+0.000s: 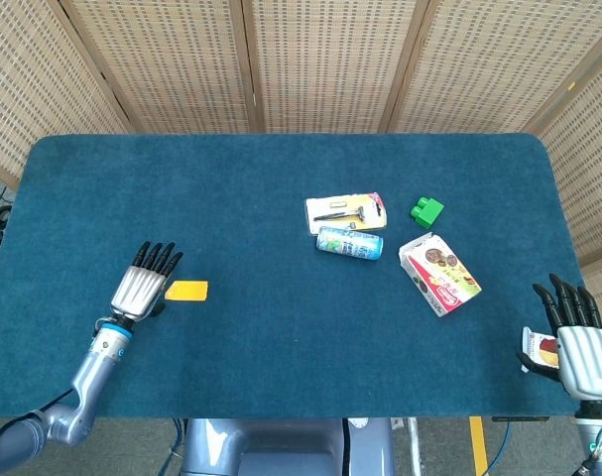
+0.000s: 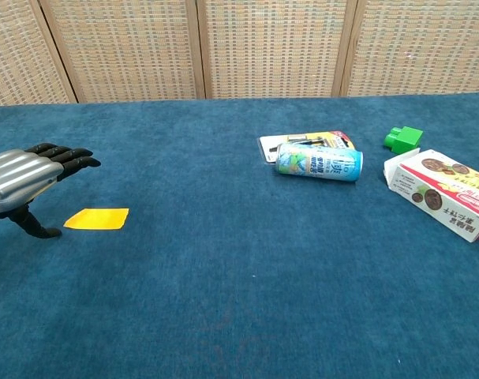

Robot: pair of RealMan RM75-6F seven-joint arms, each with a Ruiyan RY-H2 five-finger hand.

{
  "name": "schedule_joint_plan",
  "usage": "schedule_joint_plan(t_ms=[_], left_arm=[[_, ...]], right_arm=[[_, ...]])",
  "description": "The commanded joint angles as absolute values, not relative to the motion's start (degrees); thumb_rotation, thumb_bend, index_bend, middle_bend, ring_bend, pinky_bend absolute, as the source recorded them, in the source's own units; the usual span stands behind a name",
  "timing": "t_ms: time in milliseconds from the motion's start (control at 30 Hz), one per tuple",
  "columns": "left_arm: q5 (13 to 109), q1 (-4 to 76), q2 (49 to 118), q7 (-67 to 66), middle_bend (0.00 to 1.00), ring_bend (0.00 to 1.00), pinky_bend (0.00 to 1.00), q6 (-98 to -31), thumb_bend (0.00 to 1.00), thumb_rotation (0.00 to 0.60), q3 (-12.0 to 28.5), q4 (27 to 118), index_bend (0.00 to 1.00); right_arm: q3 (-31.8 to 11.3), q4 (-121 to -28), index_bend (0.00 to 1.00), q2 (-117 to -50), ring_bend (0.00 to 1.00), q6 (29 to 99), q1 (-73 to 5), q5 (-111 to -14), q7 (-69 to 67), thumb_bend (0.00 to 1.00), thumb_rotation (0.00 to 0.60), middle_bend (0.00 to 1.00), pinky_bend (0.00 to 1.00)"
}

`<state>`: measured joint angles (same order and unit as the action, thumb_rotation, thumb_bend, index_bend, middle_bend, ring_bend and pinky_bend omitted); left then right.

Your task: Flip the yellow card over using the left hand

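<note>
The yellow card (image 1: pixel 186 291) (image 2: pixel 96 219) lies flat on the blue table at the left. My left hand (image 1: pixel 142 286) (image 2: pixel 26 180) hovers just left of it, fingers stretched out above the card's left edge and thumb hanging down near the cloth, holding nothing. My right hand (image 1: pixel 576 342) sits at the table's front right corner with fingers spread; the chest view does not show it.
A drink can (image 1: pixel 349 242) lies on its side mid-table, with a razor pack (image 1: pixel 345 210) behind it. A green block (image 1: pixel 426 210) and a snack box (image 1: pixel 438 274) lie to the right. A small packet (image 1: pixel 539 349) rests beside my right hand.
</note>
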<state>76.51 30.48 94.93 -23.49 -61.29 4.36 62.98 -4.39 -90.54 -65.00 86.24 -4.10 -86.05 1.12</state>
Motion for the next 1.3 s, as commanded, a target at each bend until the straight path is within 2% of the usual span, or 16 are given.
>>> schedule_joint_plan(t_ms=[33,800,1300], left_arm=[[76.45,30.75,95.62,-23.68,0.0,0.0,0.0,-61.6,0.21,0.6,4.78,62.46,0.05],[74.96,32.47,98.18,-25.24,0.0,0.0,0.0,-59.58,0.22,0.6,5.7,59.08,0.05],[76.65,32.68,100.68,-23.96,0.0,0.0,0.0,-63.71,0.43,0.6,6.58,57.74,0.05]], right_arm=[[-4.38,-90.5,0.08,-65.0,0.0,86.13,-4.12,-85.99,1.06,0.05,0.6,0.0,0.0],[-4.4,-90.39,0.08,-65.16,0.0,85.96,-4.22,-86.01,0.99,0.05,0.6,0.0,0.0],[-4.42,-90.32,0.08,-65.02,0.0,85.91,-4.18,-85.92,0.52,0.05,0.6,0.0,0.0]])
